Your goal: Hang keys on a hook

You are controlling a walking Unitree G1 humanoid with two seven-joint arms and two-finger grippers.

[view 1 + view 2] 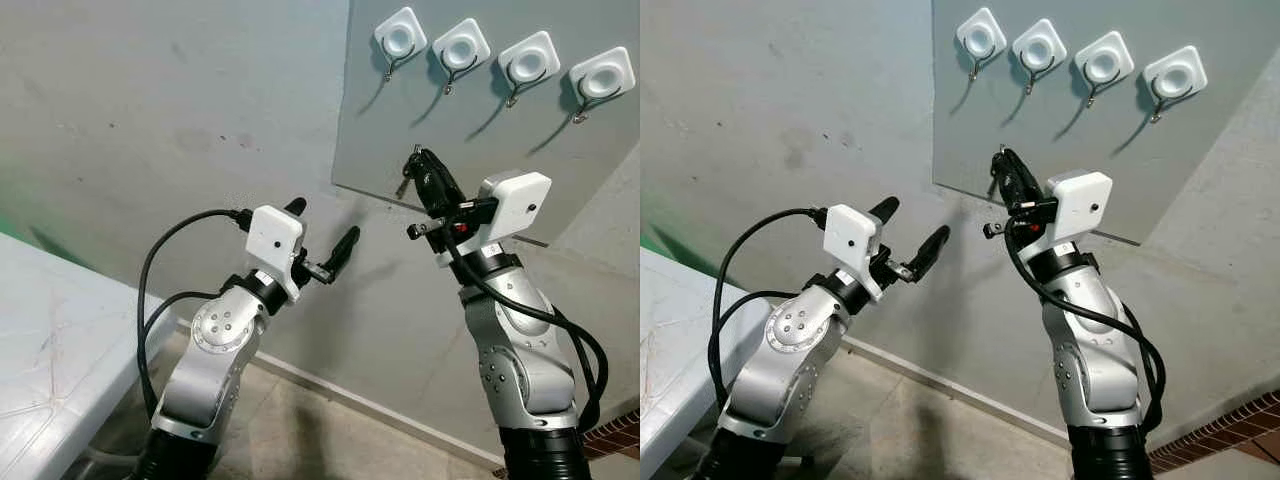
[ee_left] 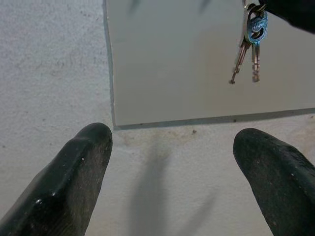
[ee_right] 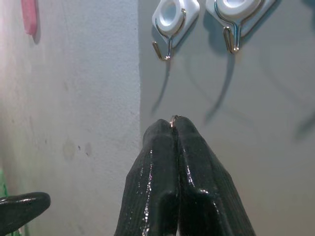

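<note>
Keys [image 2: 250, 42] hang pinched in right gripper [image 3: 174, 123], hooks [image 1: 400, 42] above it on grey panel [image 1: 470, 130], left gripper [image 1: 322, 238] spread wide, empty, beside it.

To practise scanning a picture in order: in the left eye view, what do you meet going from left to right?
White table → left gripper, open → keys hanging from the shut right gripper → right arm's white wrist camera. Above, the four hooks run from the first to the last.
</note>
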